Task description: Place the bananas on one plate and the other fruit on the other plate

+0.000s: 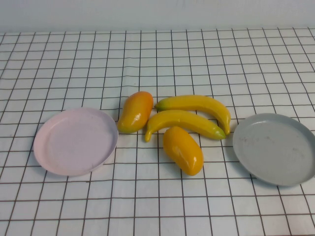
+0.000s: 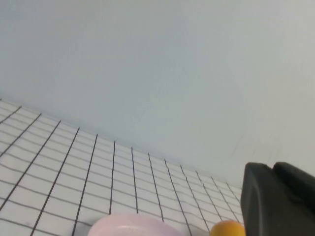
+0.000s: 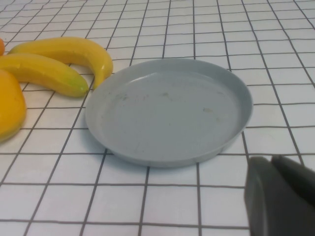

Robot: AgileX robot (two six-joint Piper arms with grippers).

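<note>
Lying in a cluster mid-table on the white gridded cloth [image 1: 74,64]: two long, curved, glossy bananas [image 1: 197,113] side by side, with one plump orange-yellow mango [image 1: 134,112] just left of them and another [image 1: 183,150] just in front. Sitting left of the cluster, a shallow pale pink plate [image 1: 75,141]; sitting right of it, a slightly larger grey plate [image 1: 275,147] with a raised rim, both bare. Showing neither arm from above. Catching, from the right wrist only, faint scuffs on the grey plate's matte floor (and the bananas' greenish tips beside its rim), plus the dark right gripper [image 3: 281,194] hovering near the plate, pressed together. Giving, from the left wrist, mostly blank pale wall [image 2: 157,73], a sliver of pink rim, an orange fruit tip, and the black left gripper [image 2: 278,199], likewise closed on nothing.
</note>
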